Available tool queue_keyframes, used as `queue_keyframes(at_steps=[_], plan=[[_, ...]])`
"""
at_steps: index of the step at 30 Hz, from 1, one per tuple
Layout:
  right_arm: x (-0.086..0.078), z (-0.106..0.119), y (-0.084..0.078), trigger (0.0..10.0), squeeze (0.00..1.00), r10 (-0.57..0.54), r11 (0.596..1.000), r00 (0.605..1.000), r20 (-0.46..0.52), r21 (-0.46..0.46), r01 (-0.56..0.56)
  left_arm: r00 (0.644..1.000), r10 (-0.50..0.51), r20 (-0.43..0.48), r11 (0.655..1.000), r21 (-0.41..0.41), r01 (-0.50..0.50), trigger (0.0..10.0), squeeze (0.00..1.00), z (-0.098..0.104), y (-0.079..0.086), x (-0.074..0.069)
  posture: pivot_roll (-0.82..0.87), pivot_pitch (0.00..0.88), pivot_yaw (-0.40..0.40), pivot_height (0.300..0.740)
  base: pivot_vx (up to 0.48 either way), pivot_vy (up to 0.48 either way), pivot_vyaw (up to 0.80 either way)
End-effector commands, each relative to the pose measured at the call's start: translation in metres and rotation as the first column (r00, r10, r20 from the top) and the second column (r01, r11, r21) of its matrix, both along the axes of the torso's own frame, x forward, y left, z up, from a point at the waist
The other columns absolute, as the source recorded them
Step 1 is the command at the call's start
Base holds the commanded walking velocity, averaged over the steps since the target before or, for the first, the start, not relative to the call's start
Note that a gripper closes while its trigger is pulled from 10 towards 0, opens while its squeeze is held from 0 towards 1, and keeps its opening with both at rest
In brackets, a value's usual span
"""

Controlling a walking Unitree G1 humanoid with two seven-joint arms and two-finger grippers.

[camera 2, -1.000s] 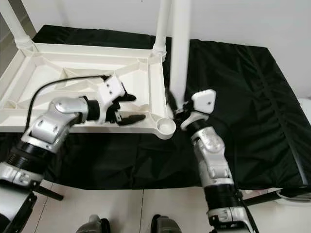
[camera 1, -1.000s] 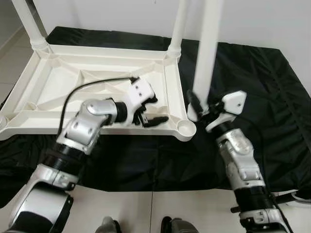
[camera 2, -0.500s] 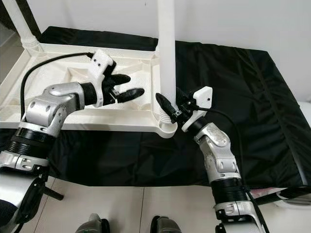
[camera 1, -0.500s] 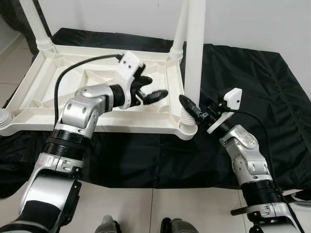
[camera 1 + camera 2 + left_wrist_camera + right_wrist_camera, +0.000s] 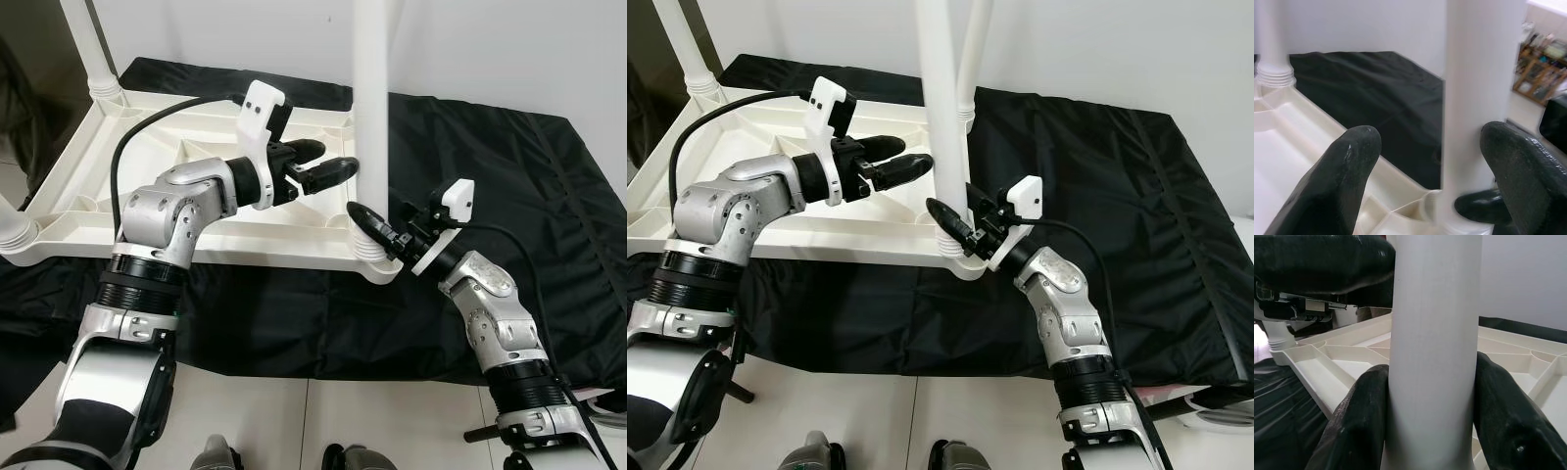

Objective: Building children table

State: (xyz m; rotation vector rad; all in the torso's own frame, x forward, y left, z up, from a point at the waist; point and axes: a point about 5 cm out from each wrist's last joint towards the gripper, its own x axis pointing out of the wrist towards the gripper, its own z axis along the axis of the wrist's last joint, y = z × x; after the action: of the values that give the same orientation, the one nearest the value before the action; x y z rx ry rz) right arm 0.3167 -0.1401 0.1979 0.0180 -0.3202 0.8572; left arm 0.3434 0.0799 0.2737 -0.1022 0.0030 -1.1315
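A white children's table top (image 5: 245, 251) lies upside down on a black cloth (image 5: 509, 166). At its near right corner a white table leg (image 5: 372, 88) stands upright in the socket. My right gripper (image 5: 370, 223) is shut on the base of this leg, its fingers (image 5: 1361, 416) pressing both sides. My left gripper (image 5: 328, 166) hovers above the table's underside, open, fingertips just left of the same leg. In the left wrist view the leg (image 5: 1474, 98) stands between the spread fingers (image 5: 1347, 166), closer to one, with no clear contact.
Other legs stand in the far left corner (image 5: 93, 49), the near left corner (image 5: 10, 227) and the far right corner (image 5: 977, 59). A white wall rises right behind the cloth. Pale tiled floor (image 5: 323, 421) lies at the cloth's near edge.
My right gripper carried the leg left to the corner socket. My left gripper rose off the table's underside and swung right toward the leg.
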Motion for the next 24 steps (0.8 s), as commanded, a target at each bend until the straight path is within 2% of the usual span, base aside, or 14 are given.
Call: queue_keyframes(at_steps=[1,4,5,8,14,19,24], plan=[[0.001,0.002,0.0,10.0,0.0,0.028,0.999,1.0,-0.001,-0.015,-0.028,0.985,-0.17,0.025,0.985,-0.03,0.171,10.0,0.0,0.008,-0.01,-0.012,-0.02,0.035,-0.065,0.74,0.0,0.0,0.0],[0.002,0.002,-0.001,10.0,0.0,0.034,0.999,0.999,-0.003,-0.018,-0.034,0.98,-0.199,0.023,0.979,-0.036,0.2,10.0,0.0,0.009,-0.012,-0.015,-0.02,0.031,-0.064,0.74,0.0,0.0,0.0],[0.003,0.002,0.0,10.0,0.0,0.044,0.999,0.999,-0.005,-0.021,-0.044,0.967,-0.255,0.026,0.966,-0.044,0.256,10.0,0.0,0.012,-0.017,-0.021,-0.03,0.022,-0.059,0.74,0.0,0.0,0.0],[0.003,0.002,0.0,10.0,0.0,0.051,0.998,0.999,-0.006,-0.023,-0.051,0.956,-0.29,0.032,0.955,-0.051,0.291,10.0,0.0,0.014,-0.02,-0.025,-0.03,0.018,-0.053,0.74,0.0,0.0,0.0],[0.001,0.003,0.004,10.0,0.0,0.077,0.997,0.997,-0.003,-0.025,-0.077,0.948,-0.316,0.03,0.947,-0.054,0.317,10.0,0.0,0.014,-0.023,-0.028,-0.03,0.013,-0.048,0.74,0.0,0.0,0.0],[-0.006,0.003,0.011,10.0,0.0,0.143,0.989,0.99,-0.005,-0.04,-0.143,0.943,-0.332,0.017,0.942,-0.053,0.332,10.0,0.0,0.015,-0.029,-0.029,-0.04,0.003,-0.041,0.74,0.0,0.0,0.0],[-0.006,0.003,0.012,10.0,0.0,0.15,0.988,0.989,-0.005,-0.042,-0.15,0.944,-0.331,0.015,0.942,-0.05,0.331,10.0,0.0,0.015,-0.029,-0.029,-0.04,0.003,-0.041,0.74,0.0,0.0,0.0]])
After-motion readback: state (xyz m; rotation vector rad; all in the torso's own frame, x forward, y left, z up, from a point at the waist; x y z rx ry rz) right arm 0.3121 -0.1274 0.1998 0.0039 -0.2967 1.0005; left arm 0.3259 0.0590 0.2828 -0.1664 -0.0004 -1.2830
